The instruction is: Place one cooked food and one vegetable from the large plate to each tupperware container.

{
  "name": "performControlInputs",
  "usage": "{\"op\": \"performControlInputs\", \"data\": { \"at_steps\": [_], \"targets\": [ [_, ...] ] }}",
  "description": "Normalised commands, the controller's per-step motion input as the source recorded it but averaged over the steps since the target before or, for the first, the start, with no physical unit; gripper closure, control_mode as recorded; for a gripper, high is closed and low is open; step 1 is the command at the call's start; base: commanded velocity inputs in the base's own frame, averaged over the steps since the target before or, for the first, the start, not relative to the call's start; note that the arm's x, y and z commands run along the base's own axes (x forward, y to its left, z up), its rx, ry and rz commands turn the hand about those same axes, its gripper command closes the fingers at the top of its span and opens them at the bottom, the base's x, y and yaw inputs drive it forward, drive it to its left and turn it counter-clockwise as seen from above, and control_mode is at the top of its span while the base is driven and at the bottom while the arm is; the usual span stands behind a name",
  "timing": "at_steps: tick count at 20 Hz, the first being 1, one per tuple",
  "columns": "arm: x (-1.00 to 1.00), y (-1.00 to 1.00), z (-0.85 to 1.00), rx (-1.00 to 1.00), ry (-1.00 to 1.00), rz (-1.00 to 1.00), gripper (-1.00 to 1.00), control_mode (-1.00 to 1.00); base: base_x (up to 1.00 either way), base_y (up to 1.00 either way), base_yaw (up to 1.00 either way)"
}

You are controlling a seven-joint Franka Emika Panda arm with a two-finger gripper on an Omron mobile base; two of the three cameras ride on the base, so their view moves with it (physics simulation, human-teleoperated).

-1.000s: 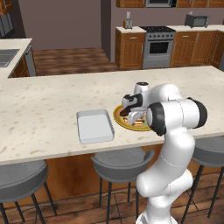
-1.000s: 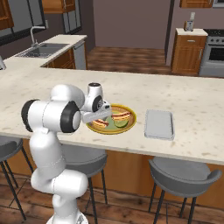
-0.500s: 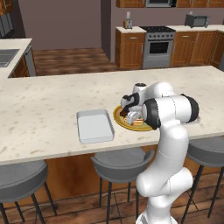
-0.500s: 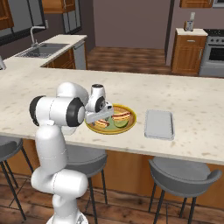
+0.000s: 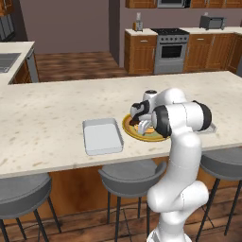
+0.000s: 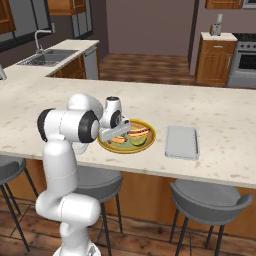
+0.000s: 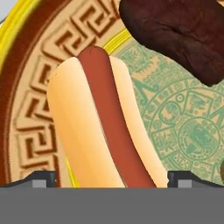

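My gripper (image 7: 111, 179), jaws apart, straddles a hot dog (image 7: 103, 122) on the large plate (image 5: 128, 128); the container (image 5: 101, 137) sits empty, so nothing is packed yet.

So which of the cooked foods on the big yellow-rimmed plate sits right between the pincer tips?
The hot dog in its pale bun, lying lengthwise between the open pincer tips; the dark brown meat piece lies farther off.
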Motion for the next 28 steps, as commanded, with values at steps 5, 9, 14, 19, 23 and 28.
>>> {"op": "performControlInputs", "data": {
  "at_steps": [5, 9, 14, 19, 23, 28],
  "targets": [
    [0.00, 0.05, -0.03, 0.00, 0.00, 0.03, 1.00, -1.00, 0.00, 0.00, 0.00],
    [-0.03, 0.00, 0.00, 0.00, 0.00, 0.00, 1.00, -1.00, 0.00, 0.00, 0.00],
    [-0.48, 0.03, 0.54, 0.01, -0.03, -0.27, 1.00, -1.00, 0.00, 0.00, 0.00],
    [-0.70, 0.61, 0.99, 0.06, -0.10, -0.57, 1.00, -1.00, 0.00, 0.00, 0.00],
    [-0.06, 0.99, 0.56, 0.00, 0.00, -0.51, 1.00, -1.00, 0.00, 0.00, 0.00],
    [0.00, 0.97, 0.17, 0.06, -0.01, -0.52, 1.00, -1.00, 0.00, 0.00, 0.00]
  ]
}}
